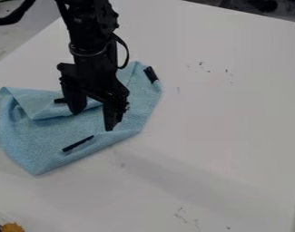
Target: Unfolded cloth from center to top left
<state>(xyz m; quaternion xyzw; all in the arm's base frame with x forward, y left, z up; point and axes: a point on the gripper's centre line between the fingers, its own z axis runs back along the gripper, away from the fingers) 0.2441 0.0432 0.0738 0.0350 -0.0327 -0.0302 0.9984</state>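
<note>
Lying beneath claw (pixel 94 120), cloth (pixel 49 138) sits at view's left on counter (pixel 222 118); folded flap (pixel 37 102) just beside claw, toward upper left. Claw spread fairly wide, nothing visibly held.

Black arm (pixel 87 31) in from 11 o'clock; gripper (pixel 93 121) at 9 o'clock, fingers (pixel 114 117) spread, pointing toward 6

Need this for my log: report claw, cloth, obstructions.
Claw open, over cloth. Cloth at image left, creased, partly folded. Possible snag: folded flap.
</note>
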